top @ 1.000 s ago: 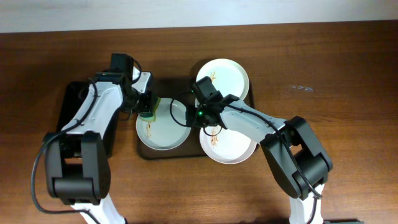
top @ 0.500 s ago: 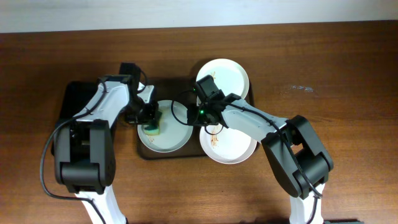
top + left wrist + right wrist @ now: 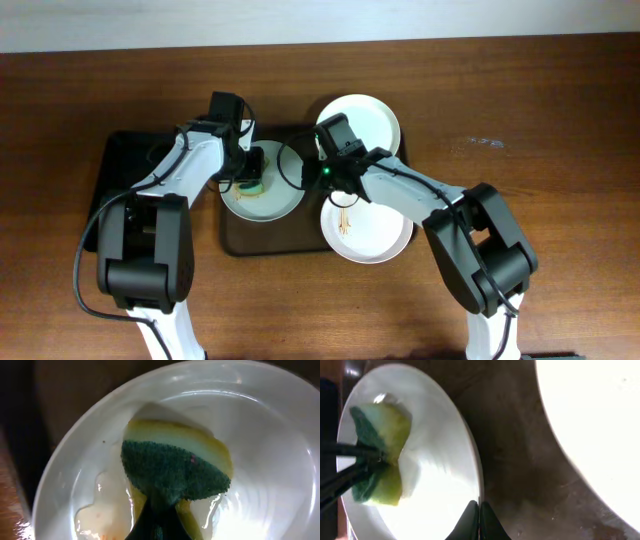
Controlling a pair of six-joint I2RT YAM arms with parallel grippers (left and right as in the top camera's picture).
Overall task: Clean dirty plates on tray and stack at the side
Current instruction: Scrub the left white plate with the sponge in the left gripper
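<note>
Three white plates lie on the brown tray (image 3: pixel 285 243). The left plate (image 3: pixel 273 202) is wet inside. My left gripper (image 3: pixel 248 172) is shut on a yellow-and-green sponge (image 3: pixel 175 467) and presses it into this plate (image 3: pixel 270 445). My right gripper (image 3: pixel 318 182) is shut on the same plate's right rim (image 3: pixel 478 506); the sponge (image 3: pixel 380 455) shows there too. A second plate (image 3: pixel 365 122) sits at the back right. A third plate (image 3: pixel 368 232), with orange-brown smears, sits at the front right.
A smaller black tray (image 3: pixel 110 180) lies left of the brown tray. Bare wooden table (image 3: pixel 540 150) spreads to the right and in front.
My left gripper has moved the sponge only a little on the left plate. The smear seen on that plate earlier still shows. The right gripper has stayed on the rim.
</note>
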